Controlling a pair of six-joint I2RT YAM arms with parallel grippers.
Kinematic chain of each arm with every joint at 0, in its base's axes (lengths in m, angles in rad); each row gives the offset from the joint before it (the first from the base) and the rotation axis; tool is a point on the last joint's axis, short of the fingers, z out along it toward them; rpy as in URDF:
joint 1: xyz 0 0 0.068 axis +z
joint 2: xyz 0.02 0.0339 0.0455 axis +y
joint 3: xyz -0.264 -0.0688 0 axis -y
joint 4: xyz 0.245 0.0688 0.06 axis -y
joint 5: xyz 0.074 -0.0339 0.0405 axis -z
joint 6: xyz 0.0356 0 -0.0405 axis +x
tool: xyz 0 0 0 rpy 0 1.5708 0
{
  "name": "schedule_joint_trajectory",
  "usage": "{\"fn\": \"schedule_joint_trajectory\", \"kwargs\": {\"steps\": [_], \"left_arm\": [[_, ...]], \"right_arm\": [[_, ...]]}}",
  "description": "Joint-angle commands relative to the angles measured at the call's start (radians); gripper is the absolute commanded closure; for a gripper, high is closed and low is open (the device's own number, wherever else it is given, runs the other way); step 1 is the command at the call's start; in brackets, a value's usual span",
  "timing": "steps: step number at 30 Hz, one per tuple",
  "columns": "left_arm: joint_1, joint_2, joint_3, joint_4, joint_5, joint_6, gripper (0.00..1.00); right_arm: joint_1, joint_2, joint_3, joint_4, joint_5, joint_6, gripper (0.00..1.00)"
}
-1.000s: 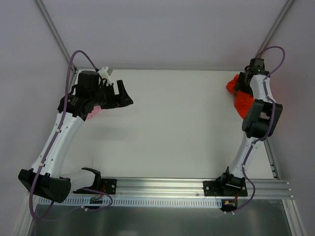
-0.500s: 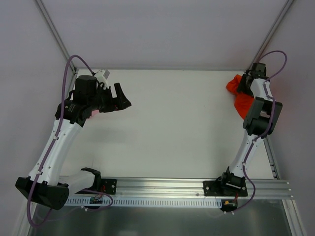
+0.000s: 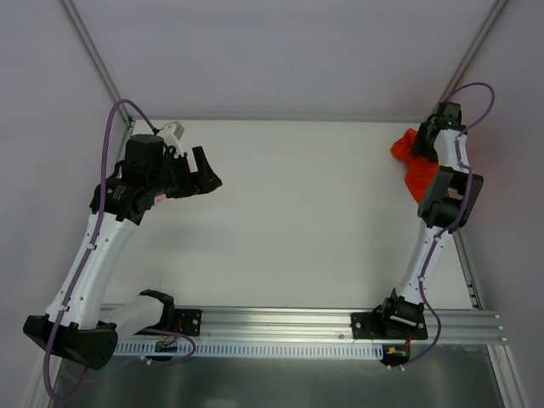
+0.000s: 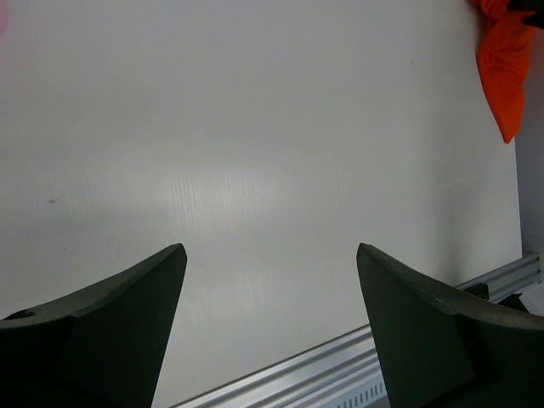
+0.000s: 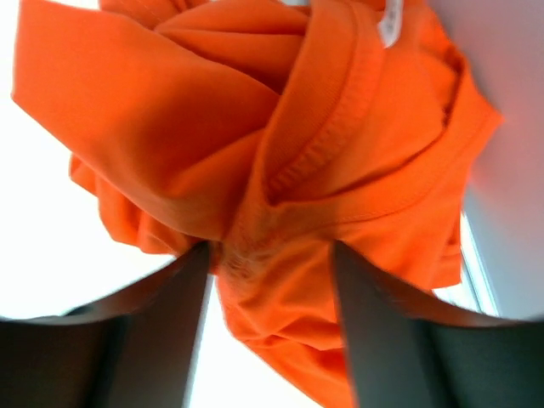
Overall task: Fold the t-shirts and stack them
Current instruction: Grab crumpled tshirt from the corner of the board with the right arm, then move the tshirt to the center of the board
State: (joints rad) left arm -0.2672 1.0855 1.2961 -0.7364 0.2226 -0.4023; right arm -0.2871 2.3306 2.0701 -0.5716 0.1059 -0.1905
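The orange-red t-shirt (image 3: 410,168) lies crumpled in the table's far right corner. It fills the right wrist view (image 5: 255,127) and shows in the left wrist view (image 4: 503,59). My right gripper (image 3: 427,140) (image 5: 270,255) hangs right over it, jaws apart with a fold of orange cloth between the fingers. My left gripper (image 3: 211,168) (image 4: 270,251) is open and empty above the white table at the far left. The pale pink t-shirt is mostly hidden under the left arm; a pink sliver (image 4: 2,17) shows at the corner of the left wrist view.
An aluminium rail (image 3: 280,319) (image 4: 357,357) runs along the near edge with both arm bases on it. Pale enclosure walls stand close behind and beside the table. A metal strip (image 3: 468,272) borders the right edge.
My left wrist has drawn back a little to the left with the jaws still open. My right wrist has shifted farther back over the orange shirt.
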Motion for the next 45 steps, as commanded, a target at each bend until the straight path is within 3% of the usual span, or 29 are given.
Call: {"fn": "schedule_joint_trajectory", "kwargs": {"steps": [1, 6, 9, 15, 24, 31, 35, 42, 45], "left_arm": [[0.005, -0.026, 0.009, -0.037, -0.035, 0.022, 0.17], [0.005, -0.032, 0.026, -0.049, -0.055, 0.034, 0.16], [0.005, -0.033, 0.025, -0.050, -0.055, 0.034, 0.23], [0.005, -0.035, 0.008, -0.037, -0.054, 0.031, 0.38], [0.005, -0.004, 0.031, -0.015, -0.020, 0.029, 0.40], [0.005, 0.027, 0.089, -0.009, 0.006, 0.037, 0.42], [0.005, 0.030, 0.129, -0.006, 0.024, 0.034, 0.37], [0.003, 0.014, 0.129, 0.011, 0.066, 0.026, 0.35], [0.005, 0.007, 0.108, 0.015, 0.084, 0.028, 0.35]], "right_arm": [[-0.009, 0.032, 0.105, -0.068, -0.064, -0.010, 0.42], [-0.023, 0.087, 0.172, -0.152, -0.136, -0.004, 0.64], [-0.030, 0.110, 0.202, -0.200, -0.160, -0.003, 0.99], [-0.029, 0.049, 0.101, -0.182, -0.153, -0.006, 0.99], [-0.023, -0.099, 0.140, -0.200, -0.150, 0.026, 0.99], [-0.020, -0.356, 0.188, -0.281, -0.072, 0.032, 0.99], [-0.018, -0.526, 0.180, -0.313, -0.106, 0.062, 0.99], [0.031, -0.798, 0.174, -0.332, -0.300, 0.108, 0.99], [0.086, -0.839, 0.277, -0.370, -0.351, 0.143, 0.99]]}}
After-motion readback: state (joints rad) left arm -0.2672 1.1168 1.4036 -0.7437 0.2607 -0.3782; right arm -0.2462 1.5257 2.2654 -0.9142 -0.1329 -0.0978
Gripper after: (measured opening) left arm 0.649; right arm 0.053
